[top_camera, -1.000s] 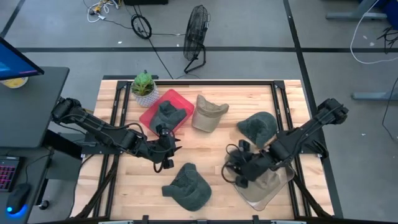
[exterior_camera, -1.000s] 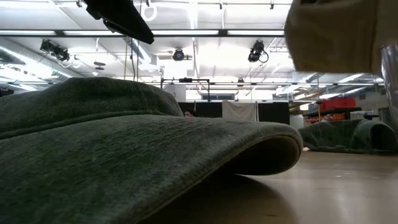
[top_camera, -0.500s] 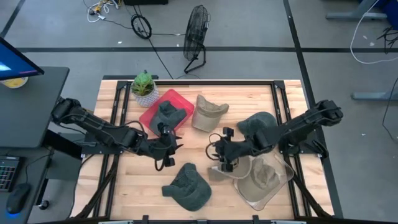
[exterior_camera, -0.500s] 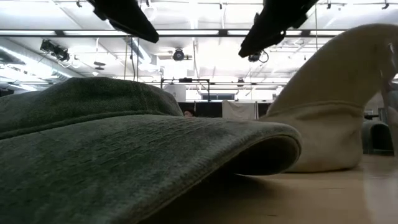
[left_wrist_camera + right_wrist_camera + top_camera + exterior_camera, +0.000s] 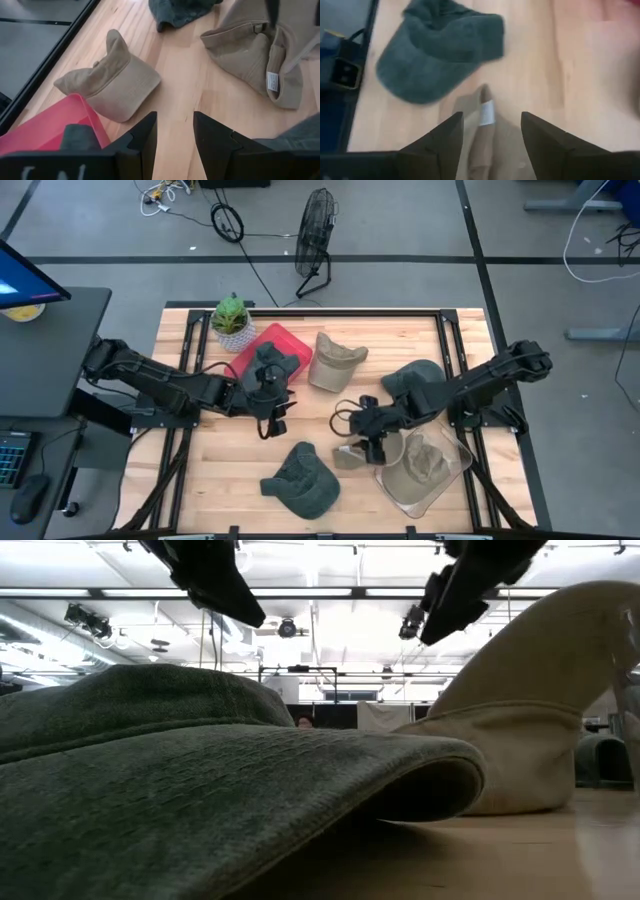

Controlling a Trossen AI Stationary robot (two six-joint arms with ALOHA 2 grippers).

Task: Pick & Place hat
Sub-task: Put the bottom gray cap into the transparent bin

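Note:
A beige hat (image 5: 415, 468) lies in the clear tray (image 5: 466, 464) at the near right, and another lies on the wood just left of it. My right gripper (image 5: 364, 432) hovers open just above the one on the wood, with nothing between its fingers. My left gripper (image 5: 270, 408) stands open over bare wood by the red bin (image 5: 262, 348), which holds a dark hat (image 5: 270, 364). A green hat (image 5: 300, 480) rests on its brim near the front edge. A third beige hat (image 5: 335, 360) and a dark green hat (image 5: 415, 385) lie farther back.
A potted plant (image 5: 231, 318) stands at the far left corner beside the red bin. In the low view the green hat (image 5: 200, 770) fills the foreground. Bare wood (image 5: 320, 415) lies between the two grippers at the table's middle.
My right gripper has let go of the beige hat and gone toward the table's left, off the tray. The hat has dropped from its lifted place and now rests on the wood just left of the tray. My left gripper has moved toward the far edge, nearer the red bin.

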